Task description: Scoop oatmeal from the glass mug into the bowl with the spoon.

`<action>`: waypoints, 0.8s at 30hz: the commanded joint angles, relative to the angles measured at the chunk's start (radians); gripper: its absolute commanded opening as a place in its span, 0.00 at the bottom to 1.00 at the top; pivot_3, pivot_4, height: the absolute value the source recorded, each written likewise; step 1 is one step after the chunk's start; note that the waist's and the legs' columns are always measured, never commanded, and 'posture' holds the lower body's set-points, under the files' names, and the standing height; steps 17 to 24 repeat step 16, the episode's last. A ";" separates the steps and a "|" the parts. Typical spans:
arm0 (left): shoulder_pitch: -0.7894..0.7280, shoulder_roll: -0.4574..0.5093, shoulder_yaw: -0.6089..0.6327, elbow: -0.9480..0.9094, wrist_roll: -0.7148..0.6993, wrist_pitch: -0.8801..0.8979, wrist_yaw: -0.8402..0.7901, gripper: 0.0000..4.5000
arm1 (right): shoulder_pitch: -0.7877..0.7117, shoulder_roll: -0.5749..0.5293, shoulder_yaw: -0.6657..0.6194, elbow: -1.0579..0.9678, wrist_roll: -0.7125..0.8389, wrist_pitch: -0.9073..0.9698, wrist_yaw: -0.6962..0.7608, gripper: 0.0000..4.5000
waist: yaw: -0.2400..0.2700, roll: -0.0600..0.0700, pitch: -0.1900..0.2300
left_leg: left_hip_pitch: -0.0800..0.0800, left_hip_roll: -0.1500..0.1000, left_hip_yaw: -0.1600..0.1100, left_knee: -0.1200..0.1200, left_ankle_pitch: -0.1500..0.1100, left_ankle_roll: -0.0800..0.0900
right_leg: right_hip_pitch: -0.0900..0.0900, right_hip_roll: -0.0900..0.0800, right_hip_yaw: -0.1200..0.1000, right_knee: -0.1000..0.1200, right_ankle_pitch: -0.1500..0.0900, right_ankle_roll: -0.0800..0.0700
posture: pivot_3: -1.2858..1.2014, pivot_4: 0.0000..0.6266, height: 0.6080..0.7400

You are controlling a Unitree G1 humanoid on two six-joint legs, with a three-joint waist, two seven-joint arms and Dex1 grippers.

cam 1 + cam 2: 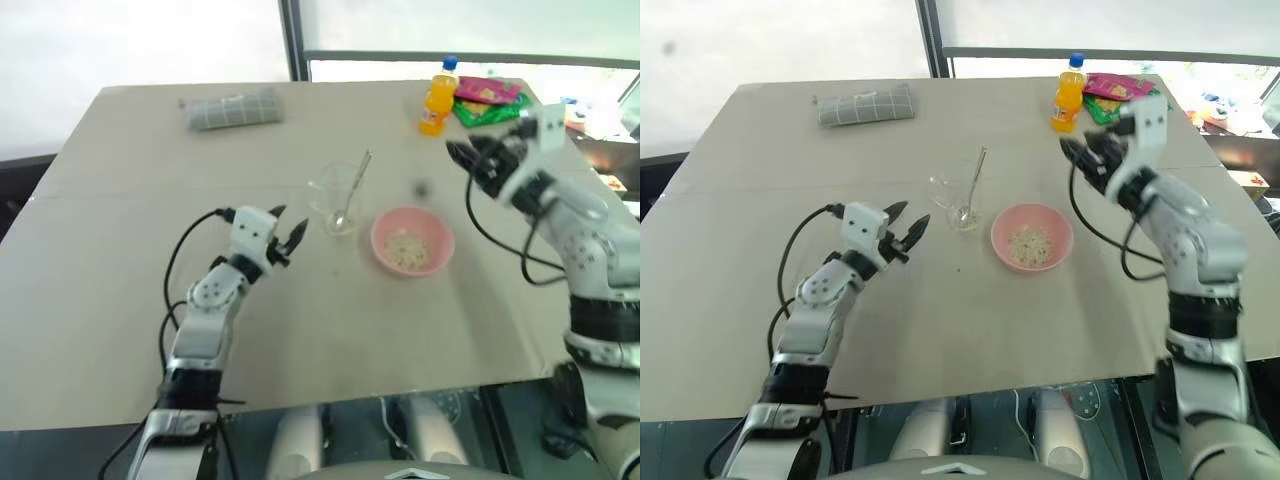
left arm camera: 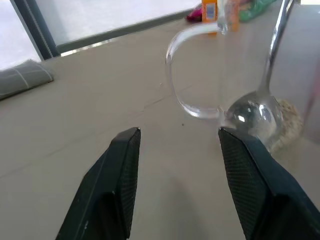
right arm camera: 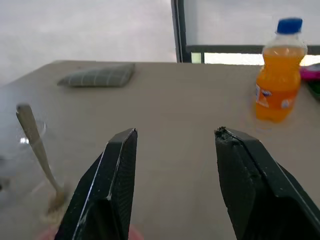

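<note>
Left gripper (image 1: 292, 238): jaws spread, empty, just left of the mug (image 1: 337, 203) at desk (image 1: 120, 300) centre. Right gripper (image 1: 1087, 157): jaws spread, empty, above the desk. Spoon (image 1: 352, 190) stands in mug. Oatmeal (image 1: 408, 248) in bowl (image 1: 412, 241), right of mug.

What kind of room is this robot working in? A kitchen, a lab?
Probably a lab or test room, not a kitchen: a plain beige table by large windows, set with just a few props, a glass mug, a pink bowl and an orange bottle.
</note>
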 commanded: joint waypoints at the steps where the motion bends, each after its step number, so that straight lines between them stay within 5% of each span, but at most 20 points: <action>1: 0.162 0.022 0.062 -0.191 -0.039 0.061 0.014 0.68 | 0.178 -0.093 -0.038 -0.065 -0.005 -0.118 0.197 0.55 | 0.001 0.000 0.000 | 0.001 0.000 -0.001 -0.001 0.000 0.000 | 0.000 0.000 0.000 0.000 0.000 0.000 | 0.52 0.24 1.00; 5: 0.359 0.022 0.098 -0.337 -0.087 0.103 0.002 1.00 | 0.403 -0.145 -0.063 -0.105 0.033 -0.169 0.354 0.85 | 0.003 0.000 0.000 | 0.002 0.001 -0.002 0.000 0.000 0.000 | 0.001 0.000 0.000 -0.001 -0.001 -0.001 | 0.52 0.24 1.00; 7: 0.444 0.020 0.109 -0.370 -0.089 0.103 -0.001 1.00 | 0.489 -0.154 -0.065 -0.095 0.008 -0.226 0.401 0.99 | 0.003 0.000 0.000 | 0.004 0.001 -0.003 0.000 0.000 0.000 | 0.003 0.000 0.000 -0.002 -0.003 -0.004 | 0.52 0.24 1.00; 10: 0.533 0.018 0.117 -0.397 -0.092 0.096 -0.005 1.00 | 0.566 -0.142 -0.078 -0.076 0.001 -0.267 0.419 0.99 | 0.002 0.000 0.000 | 0.016 0.002 -0.002 0.000 -0.001 -0.001 | 0.014 -0.002 0.000 -0.005 -0.006 0.000 | 0.52 0.24 1.00; 24: 0.554 0.021 0.103 -0.385 -0.056 0.067 0.005 1.00 | 0.603 -0.128 -0.088 -0.027 -0.005 -0.301 0.421 0.99 | 0.005 0.000 0.000 | 0.016 0.001 -0.002 0.000 -0.003 -0.005 | 0.014 -0.005 0.000 -0.005 -0.006 -0.001 | 0.52 0.24 1.00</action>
